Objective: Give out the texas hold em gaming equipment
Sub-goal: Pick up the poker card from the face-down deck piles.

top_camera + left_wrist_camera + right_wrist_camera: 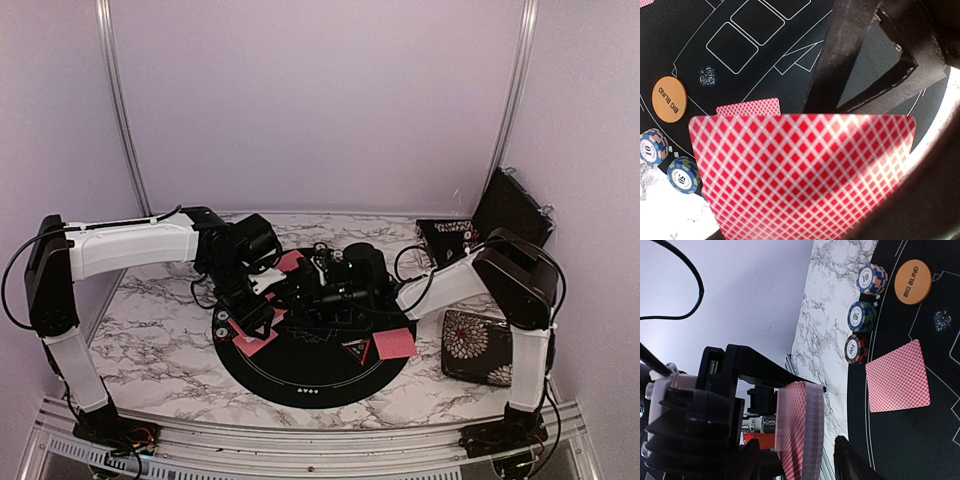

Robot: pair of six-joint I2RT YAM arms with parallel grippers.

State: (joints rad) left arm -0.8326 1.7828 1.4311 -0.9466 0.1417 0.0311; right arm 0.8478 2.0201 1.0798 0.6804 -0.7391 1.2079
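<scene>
— Pink-red-backed playing cards (800, 430), a stack, stand edge-on, between the right pincer's open fingers; the stack's lower end is cut off.
— And the left pincer (262, 288)?
— One card (800, 175) fills the lower part of its view and hides its fingers; it grips the stack. Both pincers meet above the round black mat (300, 378).

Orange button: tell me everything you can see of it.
The orange button is a flat round disc, plastic by its look, with BIG BLIND printed across its face in dark capitals. It lies flat, face up, on the black mat near the mat's edge, beside a row of chip stacks. The nearest stack, blue and orange, sits close but apart. Nothing but the mat touches it.
</scene>
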